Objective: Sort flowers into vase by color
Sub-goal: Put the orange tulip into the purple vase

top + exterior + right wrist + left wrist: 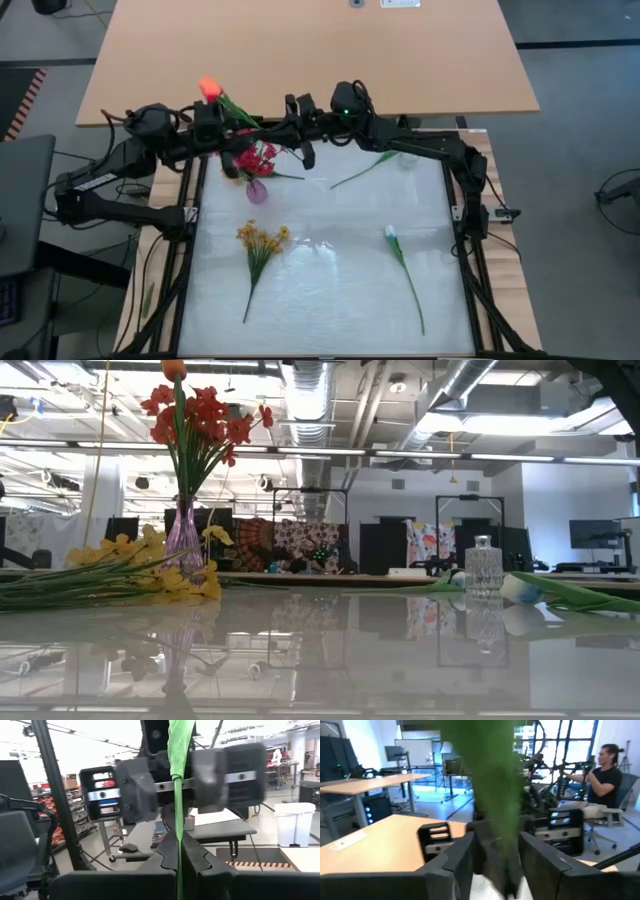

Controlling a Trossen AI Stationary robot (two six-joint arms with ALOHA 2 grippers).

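The right gripper (178,851) pinches its fingers together on the stem of the orange-red flower (210,88); the left gripper (496,855) faces it, fingers apart around the same stem. Both hang at the table's far edge (330,150), above the purple vase (257,191) of red flowers; yellow spray (259,245) and white flower (397,250) lie well apart on open tabletop.

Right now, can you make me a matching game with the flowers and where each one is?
Things:
1. red flowers
2. yellow flowers
3. white flower
4. orange flower

Places:
A. lying alone on the table's right half
B. lying on the table, just in front of the vase
C. held up between both claws
D. standing in the purple vase

Pairs: 1-D, 2-B, 3-A, 4-C
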